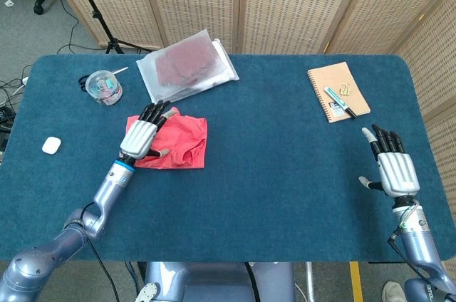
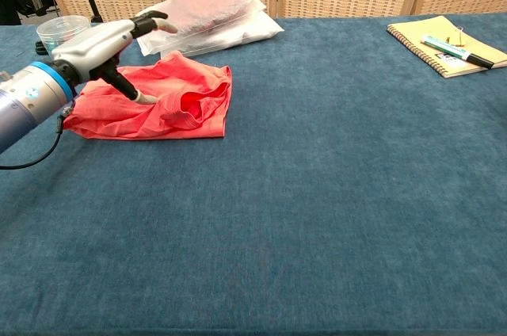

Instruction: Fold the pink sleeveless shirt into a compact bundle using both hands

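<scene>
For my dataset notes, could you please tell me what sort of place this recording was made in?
Probably an indoor lab or studio set up for robot trials: a table covered in blue cloth, woven folding screens behind it, and a black tripod stand with cables on the grey floor at the left.

Shirt point(image 1: 178, 142) left part — under left hand point(image 1: 141, 138)

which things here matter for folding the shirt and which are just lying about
Part of the job: pink shirt, left hand, right hand.

Lying about: plastic bag of cloth, notebook with pen, clear tub, small white object.
</scene>
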`<state>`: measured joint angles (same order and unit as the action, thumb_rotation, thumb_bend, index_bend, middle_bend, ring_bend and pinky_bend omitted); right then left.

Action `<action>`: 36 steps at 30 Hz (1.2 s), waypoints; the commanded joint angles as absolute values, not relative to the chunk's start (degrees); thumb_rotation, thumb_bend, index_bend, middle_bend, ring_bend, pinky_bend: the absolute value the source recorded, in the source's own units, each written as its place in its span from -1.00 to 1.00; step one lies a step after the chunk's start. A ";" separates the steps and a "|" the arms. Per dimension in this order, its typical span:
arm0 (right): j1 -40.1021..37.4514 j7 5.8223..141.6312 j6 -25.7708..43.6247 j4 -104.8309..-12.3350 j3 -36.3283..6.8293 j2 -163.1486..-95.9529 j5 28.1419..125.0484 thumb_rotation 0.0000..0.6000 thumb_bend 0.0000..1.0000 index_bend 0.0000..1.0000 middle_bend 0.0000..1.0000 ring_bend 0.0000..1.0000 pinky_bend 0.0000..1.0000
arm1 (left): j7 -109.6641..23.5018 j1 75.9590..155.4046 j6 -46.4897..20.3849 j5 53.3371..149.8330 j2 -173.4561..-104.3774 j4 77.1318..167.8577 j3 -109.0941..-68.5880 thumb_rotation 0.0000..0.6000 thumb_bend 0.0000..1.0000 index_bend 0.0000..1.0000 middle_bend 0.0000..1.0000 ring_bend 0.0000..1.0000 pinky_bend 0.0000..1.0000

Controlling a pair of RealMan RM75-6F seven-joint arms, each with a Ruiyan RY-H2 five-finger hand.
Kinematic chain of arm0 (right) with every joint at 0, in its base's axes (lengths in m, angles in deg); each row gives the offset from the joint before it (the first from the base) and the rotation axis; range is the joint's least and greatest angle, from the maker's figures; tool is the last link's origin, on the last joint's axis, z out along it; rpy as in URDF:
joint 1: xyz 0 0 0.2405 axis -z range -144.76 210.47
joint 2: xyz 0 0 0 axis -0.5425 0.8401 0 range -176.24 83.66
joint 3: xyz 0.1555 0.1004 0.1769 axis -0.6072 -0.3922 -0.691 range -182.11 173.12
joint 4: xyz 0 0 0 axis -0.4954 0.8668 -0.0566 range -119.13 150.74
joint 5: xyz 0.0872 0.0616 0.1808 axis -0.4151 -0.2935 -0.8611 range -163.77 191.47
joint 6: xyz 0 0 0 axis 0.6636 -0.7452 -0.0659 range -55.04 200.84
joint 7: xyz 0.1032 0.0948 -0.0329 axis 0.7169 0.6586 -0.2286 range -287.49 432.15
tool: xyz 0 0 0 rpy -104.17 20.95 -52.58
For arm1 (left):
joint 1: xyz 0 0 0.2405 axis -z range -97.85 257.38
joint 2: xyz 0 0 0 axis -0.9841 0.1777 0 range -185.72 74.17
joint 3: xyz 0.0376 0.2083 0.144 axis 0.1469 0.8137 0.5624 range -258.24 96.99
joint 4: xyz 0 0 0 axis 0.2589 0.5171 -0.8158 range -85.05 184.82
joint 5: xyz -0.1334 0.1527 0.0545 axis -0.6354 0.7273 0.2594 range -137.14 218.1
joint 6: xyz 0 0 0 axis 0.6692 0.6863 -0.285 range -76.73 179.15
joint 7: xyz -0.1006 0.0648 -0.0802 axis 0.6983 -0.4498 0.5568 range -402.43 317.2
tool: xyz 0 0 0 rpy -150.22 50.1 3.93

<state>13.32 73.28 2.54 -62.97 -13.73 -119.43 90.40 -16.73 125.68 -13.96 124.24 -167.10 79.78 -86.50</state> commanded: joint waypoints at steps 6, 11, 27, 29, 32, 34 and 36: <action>13.30 73.46 2.64 -62.99 -13.70 -119.35 90.44 1.00 -1.00 -1.00 -1.00 -1.00 -1.00 | -18.46 127.58 -12.02 124.29 -170.24 79.37 -87.13 1.00 -1.00 -1.00 -1.00 -1.00 -1.00; 13.30 73.66 2.73 -62.98 -13.80 -119.22 90.28 1.00 -1.00 -1.00 -1.00 -1.00 -1.00 | -19.39 128.86 -10.78 124.17 -172.66 78.65 -87.60 1.00 -1.00 -1.00 -1.00 -1.00 -1.00; 13.37 73.93 2.92 -63.33 -13.70 -118.83 90.24 1.00 -1.00 -1.00 -1.00 -1.00 -1.00 | -19.73 128.26 -12.74 124.10 -173.11 78.28 -88.46 1.00 -1.00 -1.00 -1.00 -1.00 -1.00; 13.36 73.89 2.92 -63.36 -13.68 -118.85 90.27 1.00 -1.00 -1.00 -1.00 -1.00 -1.00 | -19.95 127.93 -13.07 124.12 -171.97 79.46 -88.49 1.00 -1.00 -1.00 -1.00 -1.00 -1.00; 13.35 73.83 2.99 -63.45 -13.60 -118.84 90.34 1.00 -1.00 -1.00 -1.00 -1.00 -1.00 | -20.81 127.70 -13.45 123.83 -170.21 81.44 -89.00 1.00 -1.00 -1.00 -1.00 -1.00 -1.00; 13.34 73.72 2.98 -63.45 -13.58 -118.86 90.34 1.00 -1.00 -1.00 -1.00 -1.00 -1.00 | -21.27 127.92 -13.64 123.34 -169.64 82.22 -89.81 1.00 -1.00 -1.00 -1.00 -1.00 -1.00; 13.32 73.67 3.05 -63.44 -13.57 -118.89 90.29 1.00 -1.00 -1.00 -1.00 -1.00 -1.00 | -21.51 128.32 -13.38 122.96 -169.66 82.50 -90.40 1.00 -1.00 -1.00 -1.00 -1.00 -1.00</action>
